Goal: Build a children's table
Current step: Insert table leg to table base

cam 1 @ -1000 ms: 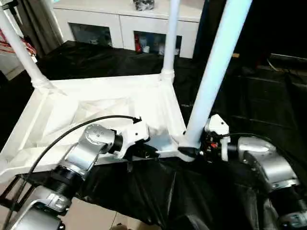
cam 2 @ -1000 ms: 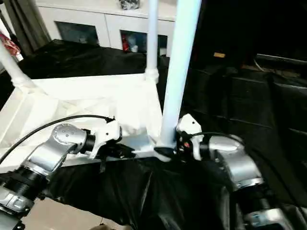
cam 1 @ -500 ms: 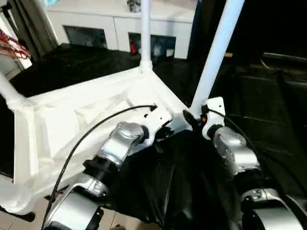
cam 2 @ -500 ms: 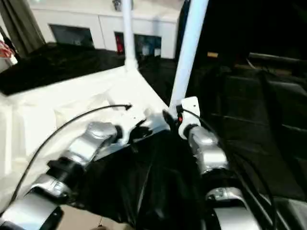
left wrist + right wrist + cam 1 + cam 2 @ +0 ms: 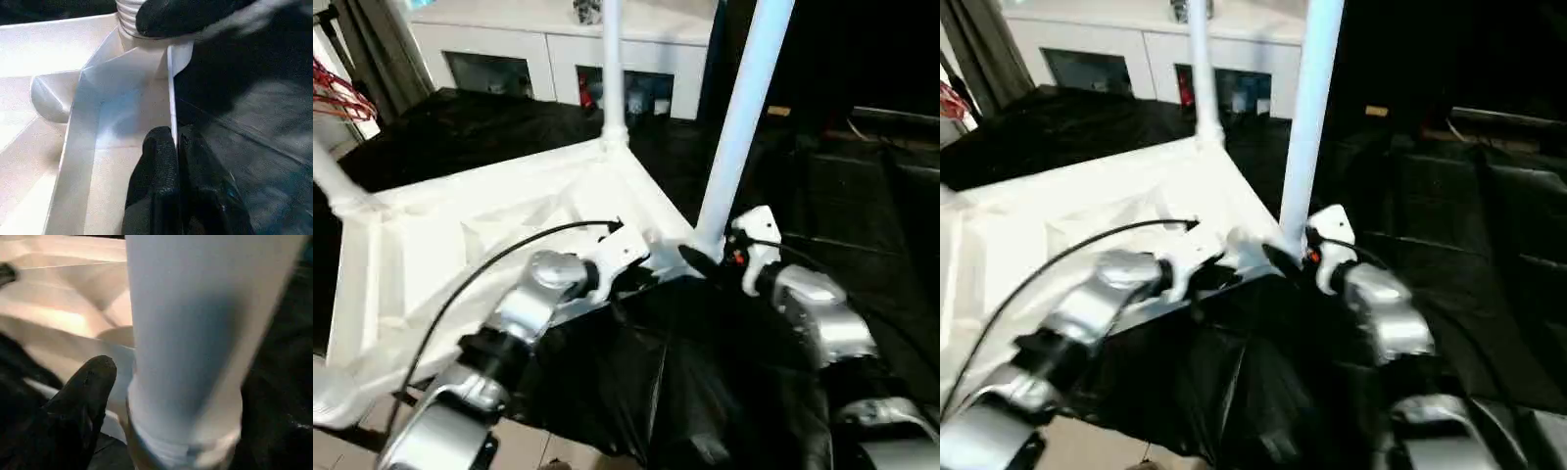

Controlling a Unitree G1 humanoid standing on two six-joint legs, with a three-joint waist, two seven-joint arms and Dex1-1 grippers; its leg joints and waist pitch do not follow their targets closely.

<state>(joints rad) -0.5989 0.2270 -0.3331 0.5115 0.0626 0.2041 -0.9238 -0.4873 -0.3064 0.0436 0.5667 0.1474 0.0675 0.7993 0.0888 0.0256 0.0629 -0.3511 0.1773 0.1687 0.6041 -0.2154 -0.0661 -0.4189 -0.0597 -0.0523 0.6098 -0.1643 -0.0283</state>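
Here our left end effector [image 5: 173,161] pinches the tabletop [image 5: 460,245] rim; right end effector [image 5: 710,262], state unclear, flanks the near-corner leg [image 5: 739,117], which could pop loose if nudged.

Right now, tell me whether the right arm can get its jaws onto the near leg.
Probably yes. The right gripper sits at the foot of the near leg, beside its corner socket, with nothing between them. The left gripper pinches the tabletop's rim, clear of the leg.

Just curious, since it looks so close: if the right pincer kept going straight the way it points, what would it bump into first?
Most likely the white leg standing in the tabletop's near corner socket. The right pincer points at its base, one black finger beside the tube. Depth is hard to judge, so contact is uncertain.
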